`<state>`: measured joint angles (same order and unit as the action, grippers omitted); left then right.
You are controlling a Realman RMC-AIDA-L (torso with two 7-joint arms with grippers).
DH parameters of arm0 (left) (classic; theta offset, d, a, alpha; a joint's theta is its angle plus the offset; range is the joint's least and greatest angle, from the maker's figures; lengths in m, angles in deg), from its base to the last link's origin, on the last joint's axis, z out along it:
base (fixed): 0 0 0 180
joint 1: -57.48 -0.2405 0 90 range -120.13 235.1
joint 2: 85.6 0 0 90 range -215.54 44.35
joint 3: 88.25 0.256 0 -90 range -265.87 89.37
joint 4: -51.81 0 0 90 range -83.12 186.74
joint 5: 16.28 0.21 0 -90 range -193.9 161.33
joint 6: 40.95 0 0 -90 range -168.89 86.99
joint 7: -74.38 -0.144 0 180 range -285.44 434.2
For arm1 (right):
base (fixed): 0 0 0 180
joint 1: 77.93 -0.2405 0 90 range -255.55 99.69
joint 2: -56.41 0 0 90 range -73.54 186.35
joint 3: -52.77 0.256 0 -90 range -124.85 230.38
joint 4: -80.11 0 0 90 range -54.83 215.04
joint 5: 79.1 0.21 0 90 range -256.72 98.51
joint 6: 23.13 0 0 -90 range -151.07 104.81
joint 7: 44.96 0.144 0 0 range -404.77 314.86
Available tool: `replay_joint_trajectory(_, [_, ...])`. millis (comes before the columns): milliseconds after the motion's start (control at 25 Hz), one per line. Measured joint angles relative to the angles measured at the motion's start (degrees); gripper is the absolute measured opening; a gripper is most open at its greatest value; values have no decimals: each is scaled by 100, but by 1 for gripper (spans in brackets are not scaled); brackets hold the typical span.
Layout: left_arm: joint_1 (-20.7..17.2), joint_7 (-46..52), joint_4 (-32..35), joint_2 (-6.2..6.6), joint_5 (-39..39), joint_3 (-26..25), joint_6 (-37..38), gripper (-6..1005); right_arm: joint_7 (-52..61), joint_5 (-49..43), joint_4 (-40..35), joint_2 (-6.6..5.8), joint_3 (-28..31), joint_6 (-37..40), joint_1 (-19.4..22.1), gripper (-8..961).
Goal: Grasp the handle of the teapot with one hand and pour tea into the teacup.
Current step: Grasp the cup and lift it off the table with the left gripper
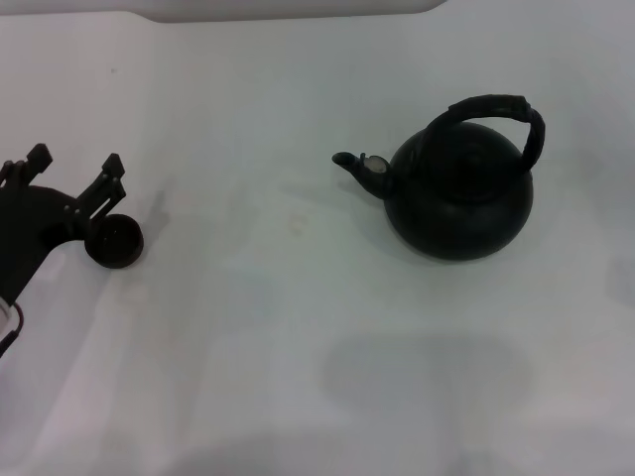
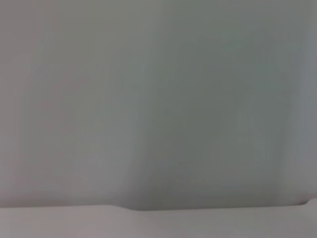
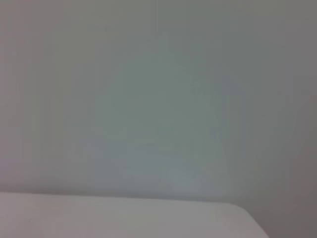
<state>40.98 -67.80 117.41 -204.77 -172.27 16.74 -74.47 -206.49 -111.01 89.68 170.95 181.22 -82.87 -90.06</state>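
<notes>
In the head view the round black teapot (image 1: 461, 193) stands upright on the white table at the right. Its short spout points left, and its arched black handle (image 1: 493, 107) rises over the lid. The small black teacup (image 1: 117, 242) sits far to the left, upright. My left gripper (image 1: 75, 159) is at the left edge, open, its two fingertips spread with nothing between them. The teacup lies right beside the gripper's right-hand finger (image 1: 107, 183); I cannot tell if they touch. My right gripper is out of view. Neither wrist view shows any of these objects.
The white table (image 1: 298, 327) stretches between the teacup and the teapot. Its far edge runs along the top of the head view. Both wrist views show only pale surface with a lighter band along one side.
</notes>
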Motion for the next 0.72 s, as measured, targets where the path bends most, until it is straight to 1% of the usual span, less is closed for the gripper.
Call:
replay_joint_trajectory(400, [87,-39,-1,10,-15,-13,97,880,0,0,7,7,13,215,-110,483])
replay_joint_trajectory(520, [85,-10,95,4,-66,84,420,879,0,0,9,-7,14,286,-160,483])
replay_joint_trajectory(600, [28,-10,269,1,-87,267,806,879,-1,0,9,-16,13,309,-181,483])
replay_joint_trajectory(720, [-65,-31,467,-1,-89,560,1118,880,-3,-5,9,-26,13,341,-203,483])
